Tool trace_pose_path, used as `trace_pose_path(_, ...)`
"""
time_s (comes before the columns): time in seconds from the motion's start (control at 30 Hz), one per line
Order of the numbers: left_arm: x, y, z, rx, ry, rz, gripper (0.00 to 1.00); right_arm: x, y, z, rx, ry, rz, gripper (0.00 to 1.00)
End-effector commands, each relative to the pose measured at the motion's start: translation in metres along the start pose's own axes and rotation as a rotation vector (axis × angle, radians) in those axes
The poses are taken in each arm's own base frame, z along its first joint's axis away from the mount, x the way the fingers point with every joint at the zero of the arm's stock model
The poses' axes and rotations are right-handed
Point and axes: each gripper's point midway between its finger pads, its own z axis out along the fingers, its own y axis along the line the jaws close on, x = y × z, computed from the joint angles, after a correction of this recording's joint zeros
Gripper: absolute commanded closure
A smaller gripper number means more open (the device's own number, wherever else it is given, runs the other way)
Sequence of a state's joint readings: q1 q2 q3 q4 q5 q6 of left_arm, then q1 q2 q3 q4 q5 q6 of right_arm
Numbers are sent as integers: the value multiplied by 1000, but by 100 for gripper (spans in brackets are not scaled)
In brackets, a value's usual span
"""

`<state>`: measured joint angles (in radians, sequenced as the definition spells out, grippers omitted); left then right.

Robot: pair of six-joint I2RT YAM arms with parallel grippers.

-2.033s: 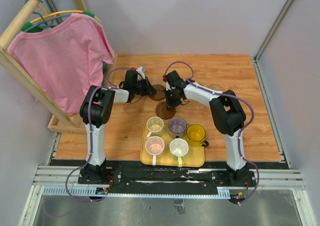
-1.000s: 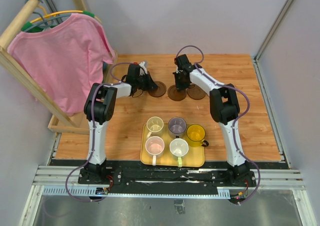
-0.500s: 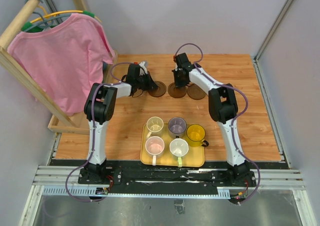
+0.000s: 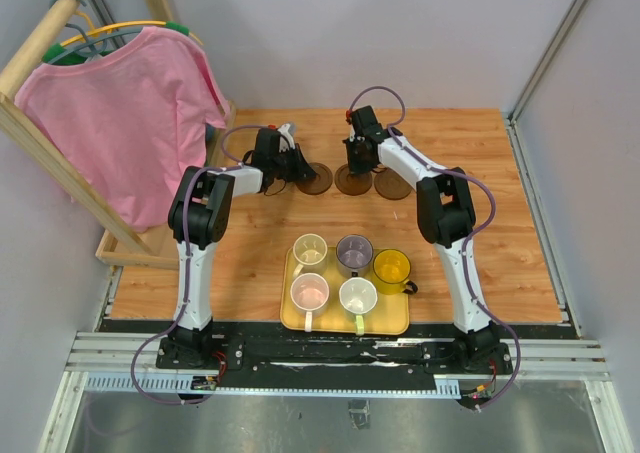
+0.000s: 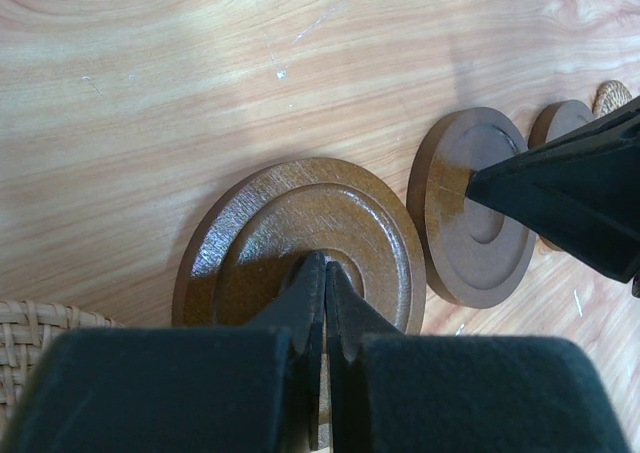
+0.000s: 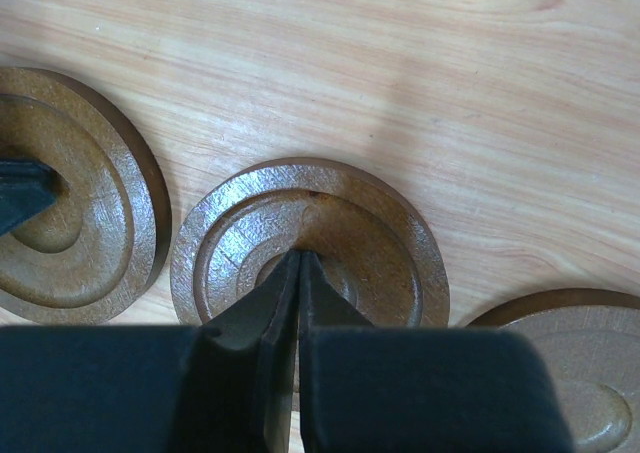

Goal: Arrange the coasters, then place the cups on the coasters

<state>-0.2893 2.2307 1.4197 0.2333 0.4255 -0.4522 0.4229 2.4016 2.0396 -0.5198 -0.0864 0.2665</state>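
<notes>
Far back on the wooden desk (image 4: 250, 263), three brown coasters lie flat in a row running left to right. The left gripper (image 5: 322, 263) has its fingers pressed together, with nothing between them. Its tips appear to rest on the centre recess of the left dark brown coaster (image 5: 300, 238). The right gripper (image 6: 298, 258) is likewise squeezed closed and empty, its tips at the centre of the middle dark brown coaster (image 6: 330, 228). These two coasters lie just beside each other with a narrow gap. The right brown coaster (image 6: 560, 358) lies just beside the middle one on its other side and is untouched.

In the top view the two grippers point toward each other over this row, the left gripper (image 4: 291, 163) and the right gripper (image 4: 355, 165) near each other but apart.

A woven tan coaster (image 5: 35, 328) shows at the lower left edge of the left wrist view, just beside the left dark brown coaster. A second woven tan coaster (image 5: 612, 95) peeks in beyond the far end of the row.

Nearer the arm bases, the yellow tray (image 4: 385, 315) carries the cups, all upright and well apart from the coasters:
- the pale yellow cup (image 4: 310, 249)
- the purple-grey cup (image 4: 354, 254)
- the amber yellow cup (image 4: 391, 268), at the tray's right edge
- the pink cup (image 4: 310, 292)
- the whitish-green cup (image 4: 358, 296)

At far left a pink T-shirt (image 4: 120, 113) hangs on a wooden rack (image 4: 40, 138).
</notes>
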Motion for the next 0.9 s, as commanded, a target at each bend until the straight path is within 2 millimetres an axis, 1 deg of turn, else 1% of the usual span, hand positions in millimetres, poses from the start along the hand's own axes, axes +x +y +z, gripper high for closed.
trace_pose_path(0.0, 21, 13, 2, -18, 48, -16, 99, -5, -8, 4, 7, -9, -2, 97)
trace_pose_path(0.1, 18, 11, 0, -15, 41, -11, 99, -7, -10, 1, 14, -16, -10, 96)
trace_pose_path(0.23, 9, 4, -4, -3, 24, -6, 100, -16, -10, -9, 22, -40, -23, 96)
trace_pose_path(0.4, -9, -13, -12, 28, -10, 11, 99, -30, -10, -27, 29, -80, -45, 95)
trace_pose_path(0.5, -22, -24, -20, 46, -35, 24, 99, -38, -7, -41, 22, -106, -49, 95)
trace_pose_path(0.7, -47, -49, -41, 84, -89, 47, 100, -47, -1, -73, 6, -154, -54, 95)
trace_pose_path(0.77, -52, -56, -49, 88, -103, 53, 99, -49, 0, -85, 3, -172, -56, 94)
trace_pose_path(0.87, -57, -60, -63, 72, -130, 70, 99, -42, -6, -102, 31, -176, -48, 94)
